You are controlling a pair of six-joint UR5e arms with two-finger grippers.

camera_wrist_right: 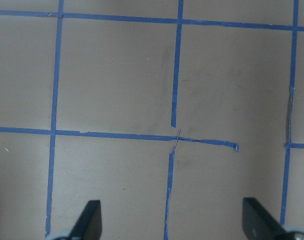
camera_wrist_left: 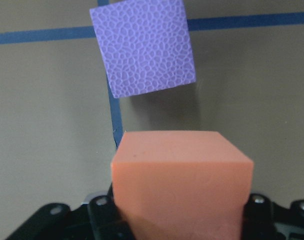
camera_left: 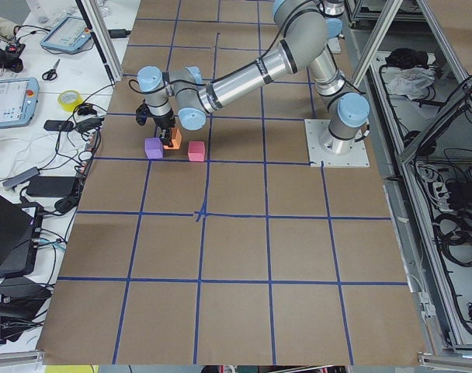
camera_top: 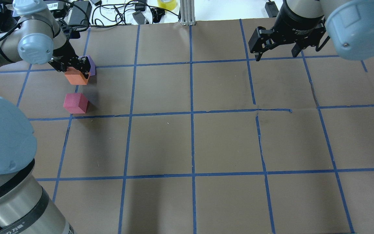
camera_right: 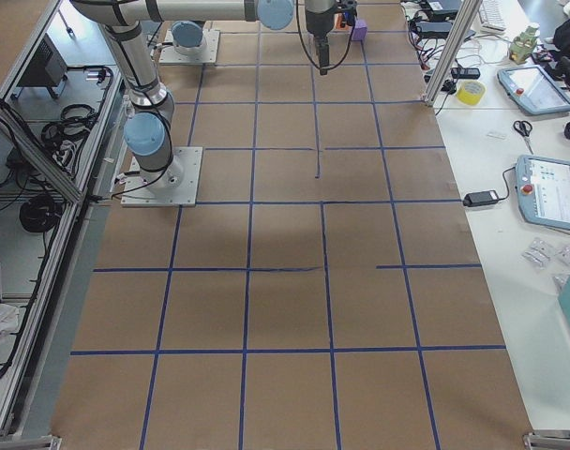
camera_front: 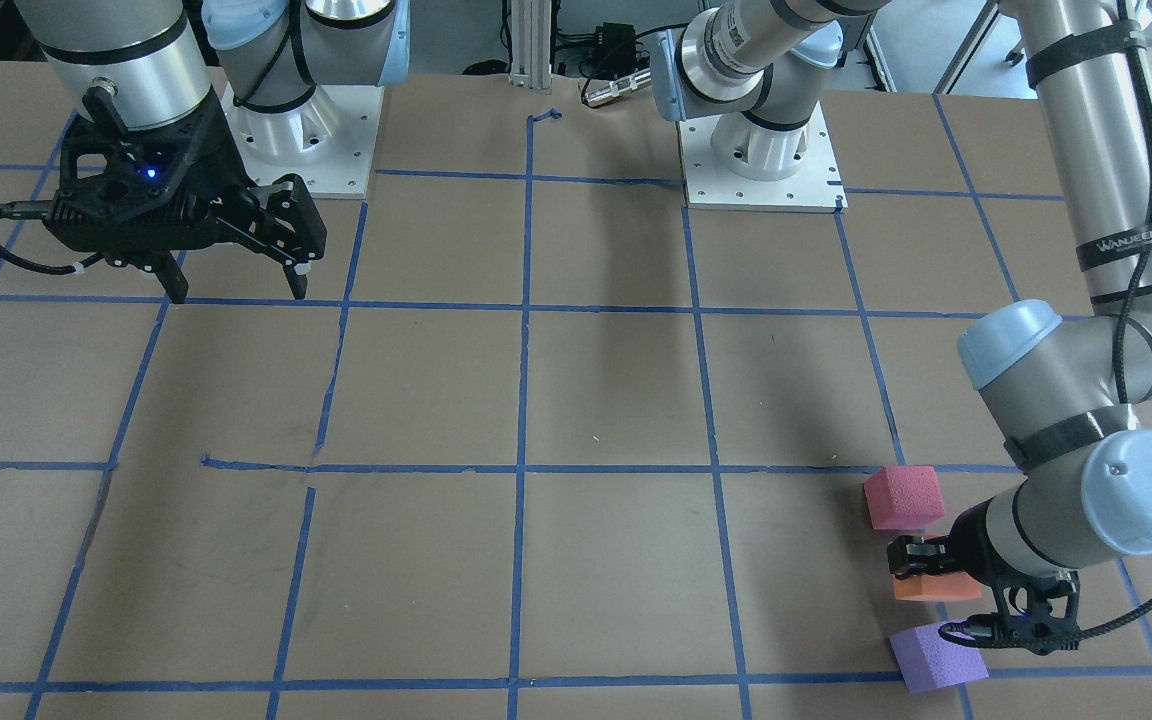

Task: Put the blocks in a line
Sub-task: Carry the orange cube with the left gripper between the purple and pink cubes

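My left gripper [camera_top: 74, 67] is shut on the orange block [camera_top: 76, 78] at the table's far left. It holds the block low, at or just above the surface. In the left wrist view the orange block [camera_wrist_left: 182, 180] fills the space between the fingers [camera_wrist_left: 99, 210]. The purple block [camera_wrist_left: 143, 47] lies just beyond it on a blue tape line. The pinkish-red block [camera_top: 75, 103] sits on the near side of the orange one. In the front view the pinkish-red [camera_front: 902, 497], orange [camera_front: 936, 587] and purple [camera_front: 936, 657] blocks lie roughly in a row. My right gripper [camera_top: 276, 56] is open and empty, high at the far right.
The brown table top [camera_top: 190, 143] carries a grid of blue tape. Cables, power bricks and a yellow tape roll [camera_top: 167, 4] lie beyond the far edge. The two arm bases [camera_front: 761, 150] stand on white plates at the robot's side.
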